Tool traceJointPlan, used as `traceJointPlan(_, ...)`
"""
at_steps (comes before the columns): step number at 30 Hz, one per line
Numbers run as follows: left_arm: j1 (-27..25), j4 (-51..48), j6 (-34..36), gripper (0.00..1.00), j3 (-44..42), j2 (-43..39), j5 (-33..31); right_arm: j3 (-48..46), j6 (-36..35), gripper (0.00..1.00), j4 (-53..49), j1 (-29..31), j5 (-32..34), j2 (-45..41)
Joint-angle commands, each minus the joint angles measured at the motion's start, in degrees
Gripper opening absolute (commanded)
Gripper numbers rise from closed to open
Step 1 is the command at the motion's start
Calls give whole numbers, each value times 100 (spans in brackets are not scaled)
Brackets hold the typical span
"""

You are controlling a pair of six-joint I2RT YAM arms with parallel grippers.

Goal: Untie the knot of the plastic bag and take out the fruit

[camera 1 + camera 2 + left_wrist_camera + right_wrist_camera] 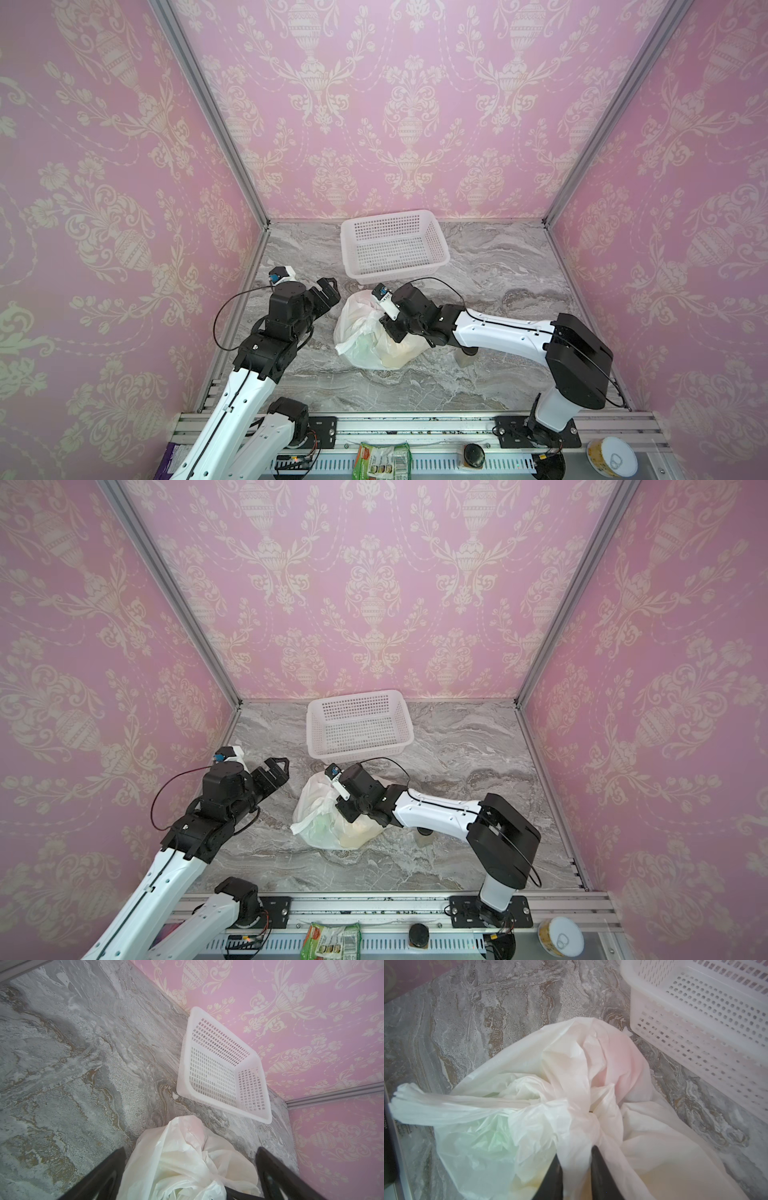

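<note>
Marble-look worktop: grey veined surface that carries everything.
White perforated basket: at the back, empty, just beyond the bag and apart from it.
Plastic bag: thin white translucent film, slumped mid-worktop between the two arms, closed at the top.
Left end effector: jaws spread wide, holding nothing, poised beside the bag on the left. In the left wrist view the film shows between its fingers.
Right end effector: jaws narrow, pinching a twisted band of the plastic bag that runs straight into the knot.
Loose handle loop: sticks out sideways, free.
Fruit: inside the bag, seen only as pink, green and yellowish tints through the film.
Knot: bunched handles on top of the bag, tied.
Risk, knot: a pull on the pinched band likely cinches it tighter if that is the wrong strand. I cannot tell which strand it is.
Risk, bag: with nothing pinning it, the whole bag may lift or drag toward the basket.
Risk, film: the thin plastic may stretch, tear or slip out of the narrow jaws.
</note>
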Motion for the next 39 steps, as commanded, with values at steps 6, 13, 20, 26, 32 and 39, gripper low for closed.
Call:
traceJointPlan(6,-34,-139,-177,99,49,-192,-254,-1161,-310,8,1205,42,34,-1273)
traceJointPlan(13,-30,242,125,99,-328,-297,-296,-1884,-714,6,1862,44,-502,-1766)
traceJointPlan(20,-31,2216,1505,99,-1540,-47,1511,-2337,-1092,34,2062,41,-603,-2178)
traceJointPlan(26,-29,2324,1670,93,-1448,640,2061,-2298,-674,76,2339,43,-579,-2209)
traceJointPlan(32,-32,2481,1598,92,-1604,694,2012,-1762,-251,80,2315,44,-556,-1574)
traceJointPlan(39,-35,2339,1611,92,-1637,439,1908,-1020,-102,45,1743,41,-343,-844)
